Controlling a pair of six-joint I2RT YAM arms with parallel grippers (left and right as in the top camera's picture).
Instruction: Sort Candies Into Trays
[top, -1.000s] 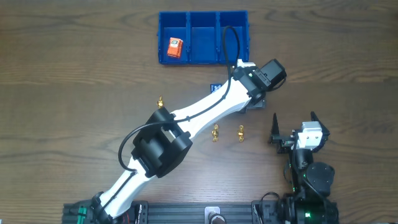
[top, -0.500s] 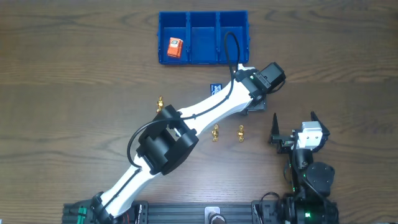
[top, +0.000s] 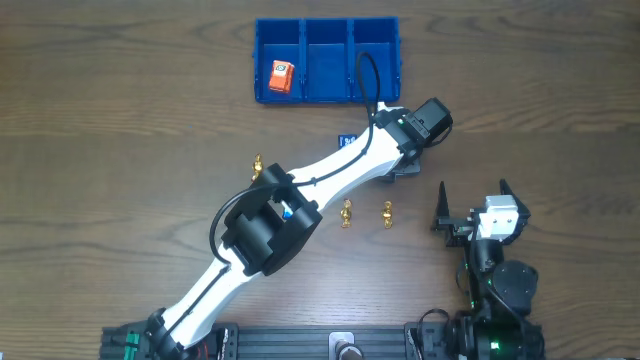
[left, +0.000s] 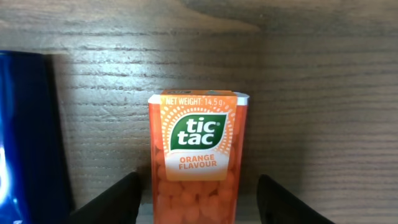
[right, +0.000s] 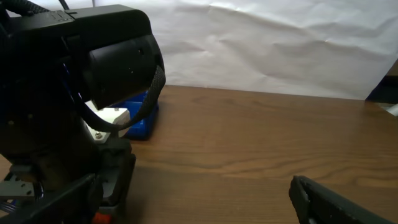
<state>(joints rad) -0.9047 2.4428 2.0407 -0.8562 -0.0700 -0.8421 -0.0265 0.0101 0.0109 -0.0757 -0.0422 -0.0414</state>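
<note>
The blue tray (top: 328, 60) has three compartments and lies at the far side of the desk (top: 120, 120) from the arm bases. A second orange box (top: 281, 76) lies in the tray's left compartment; the other two compartments show bare floors.

The left arm stands at the left and reaches across the middle, so its wrist sits just off the tray's near right corner. There the left gripper (left: 199, 179) is partly open, one finger on each side of an orange candy box (left: 198, 149) that lies on the desk with its label up. A gap of bare wood shows between the box and each finger, so neither finger touches it. A blue packet (left: 25, 137) lies just beside this box, also just off the tray's near edge.

Three gold-wrapped candies lie farther from the tray, toward the arm bases: one (top: 258, 163) off the tray's left end and two close together (top: 347, 213) (top: 387, 212) off its right half.

The right gripper (top: 472, 195) is well apart from the tray, beyond its right end and close to its own base, with its fingers spread wide and holding nothing.
</note>
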